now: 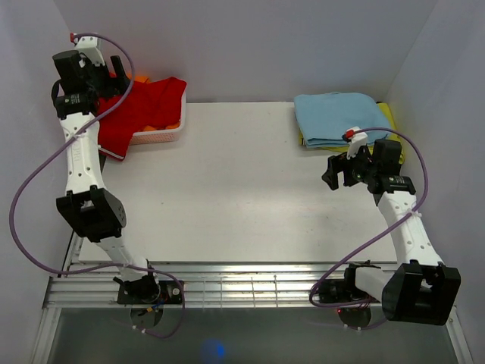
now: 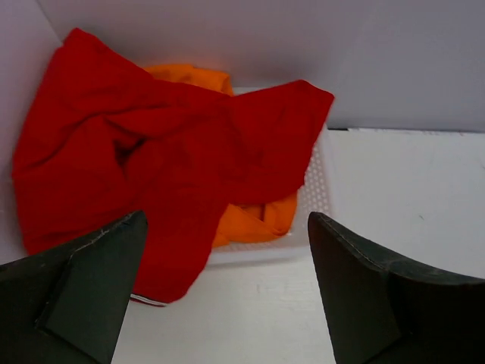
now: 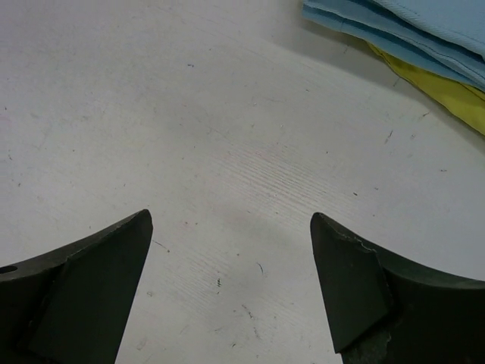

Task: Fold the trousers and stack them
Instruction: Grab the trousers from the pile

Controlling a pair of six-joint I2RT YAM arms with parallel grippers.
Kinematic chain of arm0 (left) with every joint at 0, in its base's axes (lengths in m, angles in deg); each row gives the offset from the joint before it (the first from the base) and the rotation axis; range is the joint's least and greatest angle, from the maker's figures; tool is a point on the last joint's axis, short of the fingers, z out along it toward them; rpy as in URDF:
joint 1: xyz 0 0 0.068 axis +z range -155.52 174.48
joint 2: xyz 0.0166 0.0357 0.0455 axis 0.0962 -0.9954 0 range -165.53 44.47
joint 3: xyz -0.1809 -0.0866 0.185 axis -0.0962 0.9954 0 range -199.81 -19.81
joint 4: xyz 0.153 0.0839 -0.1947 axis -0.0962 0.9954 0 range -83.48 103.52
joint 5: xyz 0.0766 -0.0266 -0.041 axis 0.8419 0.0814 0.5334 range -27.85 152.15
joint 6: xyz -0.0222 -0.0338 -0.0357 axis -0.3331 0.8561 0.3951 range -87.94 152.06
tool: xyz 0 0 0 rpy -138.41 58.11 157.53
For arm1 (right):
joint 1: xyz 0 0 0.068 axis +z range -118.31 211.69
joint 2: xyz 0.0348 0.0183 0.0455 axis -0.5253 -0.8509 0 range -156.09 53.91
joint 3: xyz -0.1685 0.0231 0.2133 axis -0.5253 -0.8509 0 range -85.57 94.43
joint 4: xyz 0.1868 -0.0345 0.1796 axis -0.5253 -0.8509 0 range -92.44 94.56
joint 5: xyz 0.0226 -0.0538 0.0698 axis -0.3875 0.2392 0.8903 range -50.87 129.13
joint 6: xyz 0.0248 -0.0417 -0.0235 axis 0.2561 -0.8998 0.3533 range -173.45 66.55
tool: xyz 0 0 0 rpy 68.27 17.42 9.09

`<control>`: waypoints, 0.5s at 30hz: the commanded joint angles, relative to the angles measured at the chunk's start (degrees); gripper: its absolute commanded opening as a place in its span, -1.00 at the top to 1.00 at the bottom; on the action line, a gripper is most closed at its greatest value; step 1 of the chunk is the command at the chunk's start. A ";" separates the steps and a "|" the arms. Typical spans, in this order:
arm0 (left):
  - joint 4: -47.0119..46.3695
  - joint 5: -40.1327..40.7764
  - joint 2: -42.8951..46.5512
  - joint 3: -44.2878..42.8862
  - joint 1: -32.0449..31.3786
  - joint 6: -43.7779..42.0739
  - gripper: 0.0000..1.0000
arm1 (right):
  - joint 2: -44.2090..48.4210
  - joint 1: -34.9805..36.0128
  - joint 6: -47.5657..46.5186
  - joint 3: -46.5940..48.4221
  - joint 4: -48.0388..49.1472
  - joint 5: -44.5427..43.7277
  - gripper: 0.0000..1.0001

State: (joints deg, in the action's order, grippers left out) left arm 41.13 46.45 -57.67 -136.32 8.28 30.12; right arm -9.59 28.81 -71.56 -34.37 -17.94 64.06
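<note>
Presently logged: 1 white basket (image 1: 165,137) at far-left corner of worktop (image 1: 227,189), w/ trousers (image 2: 151,167) heaped in it, spilling over near rim, atop orange garment (image 2: 258,220). Left claw (image 2: 227,243) hung over trousers, spread, gripping nothing. Far right: light blue garment (image 1: 337,117) folded on yellow garment (image 3: 455,95). Right claw (image 3: 231,227) spread above worktop, gripping nothing.

You have bright red trousers (image 2: 151,152), plain except for a thin white stripe along the hem edge that hangs outside the white basket (image 2: 322,189). The basket wall carries a pattern of small holes. Inside the basket, under the red, you see a plain orange garment (image 2: 261,216). Well across from the basket, a light blue garment (image 1: 337,117) lies over a yellow garment (image 1: 389,115). The table (image 1: 227,189) is white with faint dark scuffs.
</note>
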 commanded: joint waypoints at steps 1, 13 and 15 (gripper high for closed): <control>-6.47 9.10 -4.09 -3.10 2.45 -1.23 -0.96 | -1.00 0.15 1.76 2.85 2.37 3.10 -0.80; -9.21 9.46 -23.79 -12.26 7.82 -2.37 -0.96 | -5.13 0.24 2.99 1.89 5.54 3.73 -0.80; -10.08 9.03 -25.99 -11.20 7.82 -2.81 -0.96 | -5.66 0.24 2.82 0.93 5.98 3.64 -0.80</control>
State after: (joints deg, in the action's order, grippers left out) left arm 32.84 55.08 -84.01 -147.75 16.94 28.46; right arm -14.84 28.81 -69.00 -33.93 -14.73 66.75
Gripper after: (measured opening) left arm 0.977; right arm 0.901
